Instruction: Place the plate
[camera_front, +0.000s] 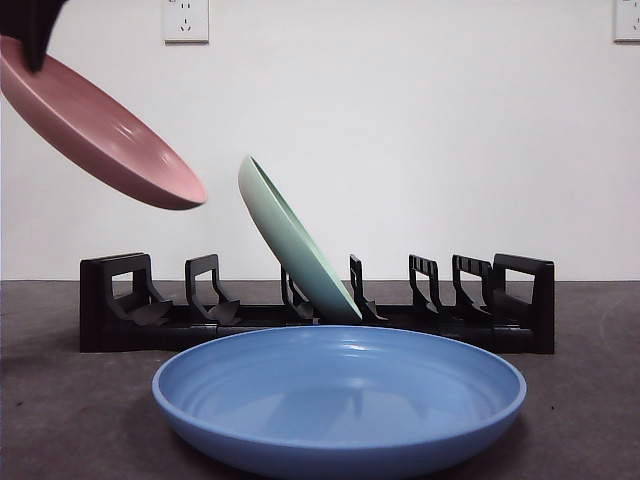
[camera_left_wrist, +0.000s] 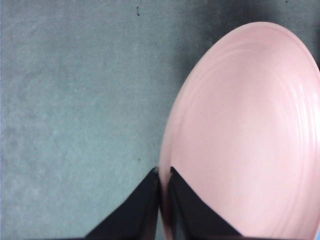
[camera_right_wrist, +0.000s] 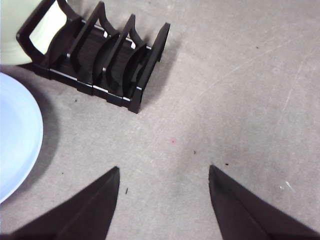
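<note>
My left gripper (camera_left_wrist: 163, 172) is shut on the rim of a pink plate (camera_left_wrist: 245, 135). In the front view the pink plate (camera_front: 95, 125) hangs tilted in the air at the upper left, above the left end of a black dish rack (camera_front: 110, 300), with the gripper (camera_front: 35, 40) at the top left corner. A pale green plate (camera_front: 290, 240) leans in a middle slot of the rack. My right gripper (camera_right_wrist: 164, 170) is open and empty above the bare table, beside the rack's end (camera_right_wrist: 100, 55).
A blue plate (camera_front: 340, 395) lies flat on the table in front of the rack; its edge shows in the right wrist view (camera_right_wrist: 15, 135). The rack has free slots to the left and right of the green plate. A white wall stands behind.
</note>
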